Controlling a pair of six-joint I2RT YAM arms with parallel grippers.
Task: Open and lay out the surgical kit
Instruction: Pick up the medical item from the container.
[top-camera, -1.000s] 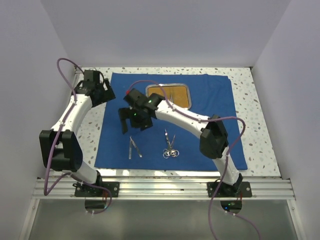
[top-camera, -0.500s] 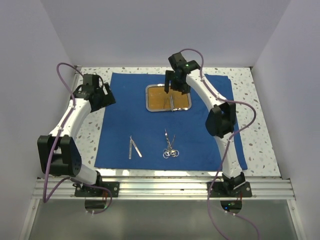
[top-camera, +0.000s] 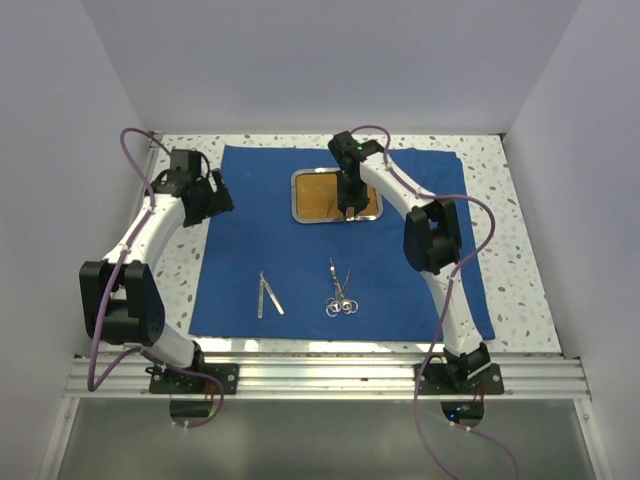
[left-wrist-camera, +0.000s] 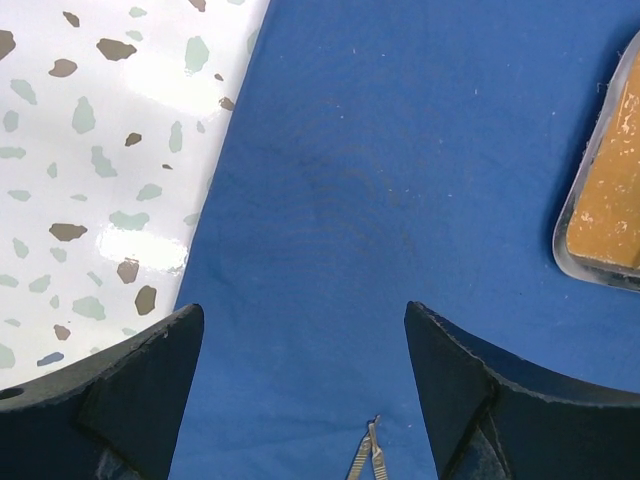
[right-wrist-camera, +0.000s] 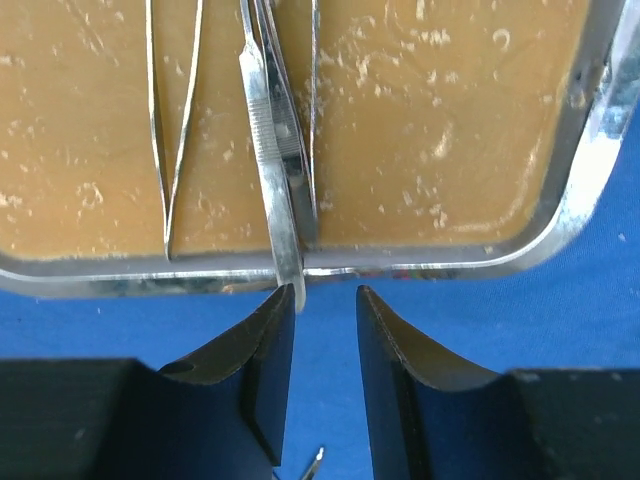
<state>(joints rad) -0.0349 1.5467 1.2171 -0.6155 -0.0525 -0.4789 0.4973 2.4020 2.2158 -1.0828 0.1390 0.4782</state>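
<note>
- Surgical kit (top-camera: 420, 270), top view: blue wrap (top-camera: 240, 260) spread flat, steel tray (top-camera: 310, 220) at its far middle, tweezers (top-camera: 266, 297) and ring-handled instruments (top-camera: 340, 300) nearer the arms. The right gripper (top-camera: 349, 205) is over the tray.
- Left wrist: left gripper (left-wrist-camera: 300, 340), jaws wide over bare wrap, tray corner at right.
- Right wrist: right gripper's jaws narrow, with cloth and a small steel tip showing between them. Thumb forceps (right-wrist-camera: 275, 150) in the tray reach one fingertip (right-wrist-camera: 280, 310).
</note>
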